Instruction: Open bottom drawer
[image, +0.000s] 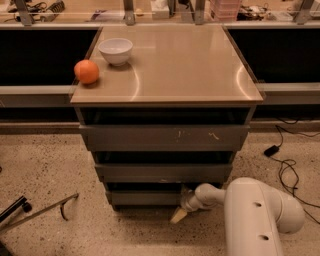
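Observation:
The bottom drawer (142, 198) is the lowest grey front of the cabinet, plain and without a handle, sitting shut or nearly so under the middle drawer (162, 172). The top drawer (165, 137) is the widest and has pale scratch marks. My gripper (181, 210) is low at the right end of the bottom drawer's front, by the floor, with a pale fingertip pointing down and left. My white arm (255, 215) reaches in from the lower right.
An orange (86, 71) and a white bowl (115, 51) sit on the tan cabinet top (185, 65). A black cable and plug (272, 150) lie on the speckled floor at the right. A metal frame (45, 210) lies at the lower left.

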